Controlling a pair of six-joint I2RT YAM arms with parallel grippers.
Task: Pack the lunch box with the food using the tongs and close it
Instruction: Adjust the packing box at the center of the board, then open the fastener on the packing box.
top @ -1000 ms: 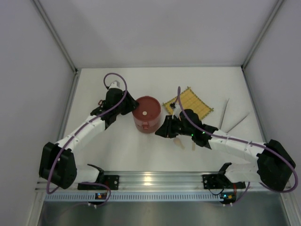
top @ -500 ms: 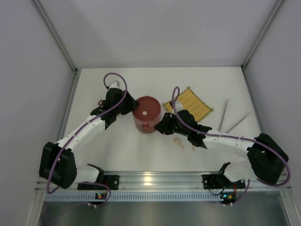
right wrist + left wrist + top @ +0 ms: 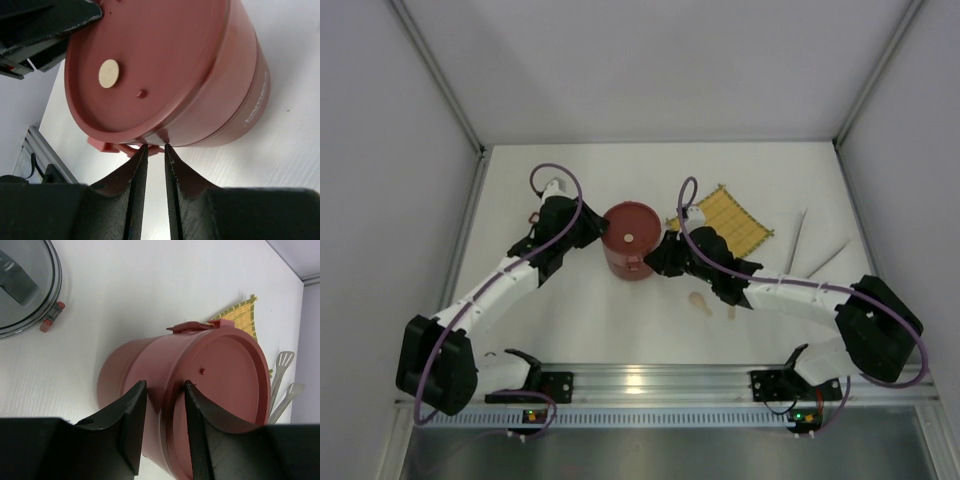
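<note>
The left gripper [image 3: 165, 385] is reaching the lunch box [image 3: 631, 238] from its left, jaws straddling the lid's rim, grip unclear. The lidded maroon lunch box is standing upright mid-counter [image 3: 570, 320]. The right gripper [image 3: 154, 146] is meeting its small side handle [image 3: 107, 145], jaws nearly together at the handle's thin bar; whether they are pinching it I cannot tell. The yellow woven mat [image 3: 730, 215] is lying further right, and the tongs [image 3: 798, 243] are lying beyond it.

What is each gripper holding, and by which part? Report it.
The right gripper has its jaws nearly shut at the lunch box's side tab, whether pinching it I cannot tell; left gripper straddles the box's rim, grip unclear.
</note>
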